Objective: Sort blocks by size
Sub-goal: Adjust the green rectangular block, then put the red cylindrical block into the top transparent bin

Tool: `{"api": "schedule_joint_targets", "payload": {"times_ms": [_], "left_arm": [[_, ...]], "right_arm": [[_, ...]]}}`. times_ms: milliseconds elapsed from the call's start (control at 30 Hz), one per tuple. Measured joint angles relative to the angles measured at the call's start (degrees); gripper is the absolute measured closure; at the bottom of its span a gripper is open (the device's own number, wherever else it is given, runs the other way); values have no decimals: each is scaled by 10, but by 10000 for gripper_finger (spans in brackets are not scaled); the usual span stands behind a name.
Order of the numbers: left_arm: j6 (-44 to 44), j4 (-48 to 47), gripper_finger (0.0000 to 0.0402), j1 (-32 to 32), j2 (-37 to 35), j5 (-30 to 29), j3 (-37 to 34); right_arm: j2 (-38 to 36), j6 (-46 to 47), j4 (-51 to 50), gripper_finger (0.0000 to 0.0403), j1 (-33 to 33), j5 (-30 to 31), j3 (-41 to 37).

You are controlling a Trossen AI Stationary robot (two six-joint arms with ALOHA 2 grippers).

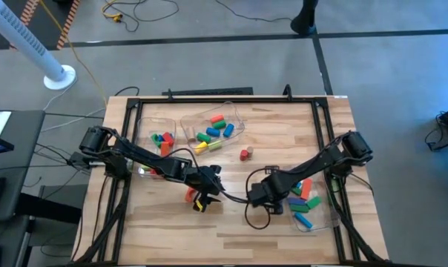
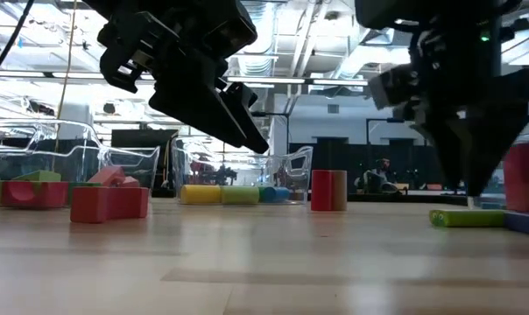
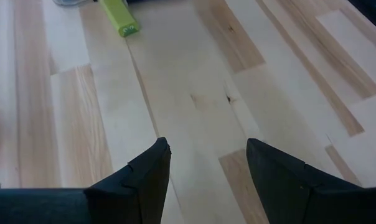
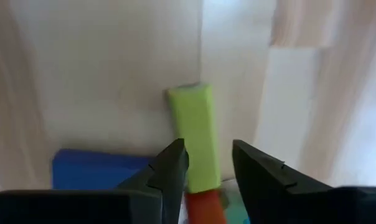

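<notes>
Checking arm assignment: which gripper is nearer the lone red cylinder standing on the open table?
Right, narrowly. The right gripper sits just in front of the red cylinder, slightly to its right. The left gripper is in front of it and further off to its left, open over bare wood.

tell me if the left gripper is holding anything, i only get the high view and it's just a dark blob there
observer: No. In its wrist view the left gripper is open, with only bare table between its fingers.
operator: ok and the right one, is it on a block
observer: The right gripper is open over a green bar that lies flat on the wood beside a blue block. The bar is not clamped.
operator: touching it?
observer: It seems not. From the low view its tips hang just above the bar, with a sliver of gap showing.
</notes>
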Motion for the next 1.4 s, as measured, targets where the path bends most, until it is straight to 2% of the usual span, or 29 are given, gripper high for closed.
{"api": "schedule_joint_targets", "payload": {"times_ms": [233,633,867,1033,1233,1400], "left_arm": [[0,-2,196,0,0,0,0],[2,-6,196,0,0,-1,0],[0,-19,196,0,0,-1,0],[0,-18,196,0,0,-1,0],[2,-13,195,0,0,-41,0],[3,22,195,1,0,-44,0]], "right_arm": [[0,7,27,239,0,-36,-37],[3,4,89,252,-13,-32,-41],[6,-7,180,278,-24,-31,-40],[8,-26,246,281,-27,-33,-38],[5,-37,192,281,-25,-32,6],[4,-37,105,281,-13,-1,59]]}}
